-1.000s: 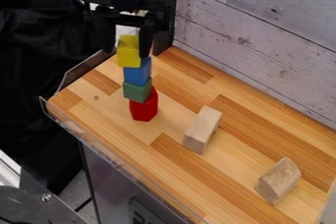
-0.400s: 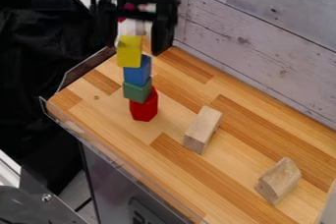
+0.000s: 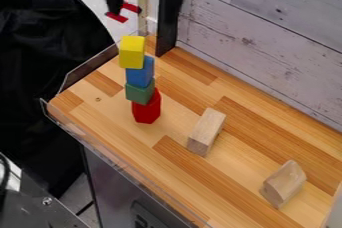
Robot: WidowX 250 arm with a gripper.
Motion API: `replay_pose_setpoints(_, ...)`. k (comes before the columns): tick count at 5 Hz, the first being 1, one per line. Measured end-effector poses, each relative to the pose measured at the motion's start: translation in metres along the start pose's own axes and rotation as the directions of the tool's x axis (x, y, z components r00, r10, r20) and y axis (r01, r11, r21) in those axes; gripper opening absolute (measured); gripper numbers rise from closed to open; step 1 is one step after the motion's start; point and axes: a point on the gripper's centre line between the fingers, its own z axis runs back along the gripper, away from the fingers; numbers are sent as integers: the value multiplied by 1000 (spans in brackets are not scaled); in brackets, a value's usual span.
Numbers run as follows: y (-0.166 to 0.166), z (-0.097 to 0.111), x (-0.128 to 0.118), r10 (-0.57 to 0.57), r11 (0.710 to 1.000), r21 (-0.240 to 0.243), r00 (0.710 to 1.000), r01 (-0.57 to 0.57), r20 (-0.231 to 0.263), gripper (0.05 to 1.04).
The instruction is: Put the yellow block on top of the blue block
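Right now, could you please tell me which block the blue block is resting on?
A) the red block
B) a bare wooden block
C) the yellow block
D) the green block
D: the blue block sits directly on the green block, with the red block below that and the yellow block on top.

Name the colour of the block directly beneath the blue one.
Green: the block under the blue block, seen best in the camera view.
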Motion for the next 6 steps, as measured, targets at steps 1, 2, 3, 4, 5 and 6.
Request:
replay_pose_setpoints(1,-27,7,-14,-125,992,-32,992,125,-4,999)
replay_pose_setpoints(2,-63,-17,-26,-246,966,-97,968,240,-54,999)
replay_pose_setpoints(3,-85,-47,-33,-285,954,-130,953,272,-99,999)
replay_pose_setpoints(4,-100,-79,-32,-274,953,-171,955,252,-118,999)
replay_pose_setpoints(5,-97,-104,-26,-240,967,-124,961,224,-135,999)
replay_pose_setpoints(6,-92,-110,-24,-186,979,-102,974,174,-132,999)
